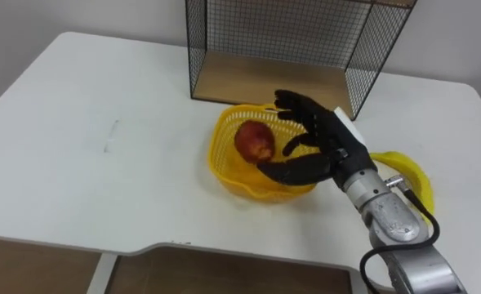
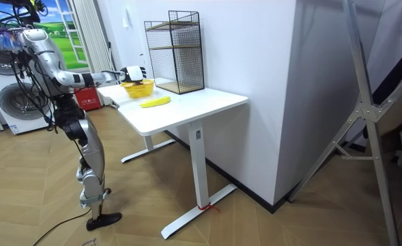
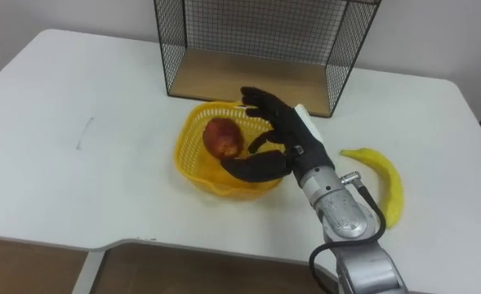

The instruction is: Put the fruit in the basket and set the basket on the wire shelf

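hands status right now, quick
left hand: cannot be told
right hand: open, fingers spread over the basket, holding nothing; the apple lies in the basket

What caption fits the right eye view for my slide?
Right hand open over the yellow basket, apple inside; banana on the table beside it.

Place: home-style test room, laundry corner on show.
Clues: washers (image 2: 9, 109) at the room view's left, wood floor (image 2: 269, 225), white table (image 2: 201, 102), metal stand (image 2: 362, 102) at its right.
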You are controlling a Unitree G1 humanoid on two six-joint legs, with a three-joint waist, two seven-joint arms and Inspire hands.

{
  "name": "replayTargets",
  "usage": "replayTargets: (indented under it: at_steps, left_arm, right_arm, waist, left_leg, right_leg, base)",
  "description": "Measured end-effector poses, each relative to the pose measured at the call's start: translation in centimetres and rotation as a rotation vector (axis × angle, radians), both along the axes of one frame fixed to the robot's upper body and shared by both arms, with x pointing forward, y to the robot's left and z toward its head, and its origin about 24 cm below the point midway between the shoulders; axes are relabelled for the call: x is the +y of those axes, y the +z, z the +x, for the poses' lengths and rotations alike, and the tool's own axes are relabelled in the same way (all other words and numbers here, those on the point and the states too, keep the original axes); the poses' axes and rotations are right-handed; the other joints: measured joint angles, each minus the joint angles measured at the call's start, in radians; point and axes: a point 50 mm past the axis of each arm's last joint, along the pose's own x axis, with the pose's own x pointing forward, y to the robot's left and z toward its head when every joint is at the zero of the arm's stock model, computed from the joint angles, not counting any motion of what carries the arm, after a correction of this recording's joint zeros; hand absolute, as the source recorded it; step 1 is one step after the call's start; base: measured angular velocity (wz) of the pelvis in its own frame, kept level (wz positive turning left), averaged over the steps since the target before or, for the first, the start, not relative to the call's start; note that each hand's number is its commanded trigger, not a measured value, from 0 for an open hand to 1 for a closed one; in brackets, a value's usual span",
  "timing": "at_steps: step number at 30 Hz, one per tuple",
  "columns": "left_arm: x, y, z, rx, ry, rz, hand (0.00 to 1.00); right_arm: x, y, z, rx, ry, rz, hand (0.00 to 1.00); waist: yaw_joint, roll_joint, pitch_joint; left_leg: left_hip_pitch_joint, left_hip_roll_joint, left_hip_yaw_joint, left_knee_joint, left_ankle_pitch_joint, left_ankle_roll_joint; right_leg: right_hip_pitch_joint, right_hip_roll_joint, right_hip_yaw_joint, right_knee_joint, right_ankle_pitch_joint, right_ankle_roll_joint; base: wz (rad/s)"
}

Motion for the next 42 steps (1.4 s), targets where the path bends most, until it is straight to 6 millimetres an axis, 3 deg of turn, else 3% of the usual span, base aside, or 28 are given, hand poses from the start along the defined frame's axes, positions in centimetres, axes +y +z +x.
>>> replayTargets:
  at_steps: [30,42]
  left_arm:
    - [0.1,0.0,0.4,0.004,0.003,0.006,0.00]
    - [-0.2,-0.1,-0.4,0.031,-0.009,-0.001,0.00]
  right_arm:
    - [0.1,-0.7,-0.1,0.049,0.034,-0.043,0.00]
    - [-1.0,0.3,0.2,-0.003,-0.052,-0.030,0.00]
  waist:
    - [-0.003,-0.003,-0.0054]
    - [-0.029,0.000,-0.0066]
  left_leg:
    - [-0.004,0.000,-0.019,0.013,0.000,0.000]
    - [-0.001,0.000,-0.018,0.013,0.000,0.000]
  right_leg:
    - [0.016,-0.002,-0.022,0.000,0.002,-0.002]
    - [0.016,-0.002,-0.021,-0.001,0.002,-0.003]
  base:
    - [0.01]
    - [0.00]
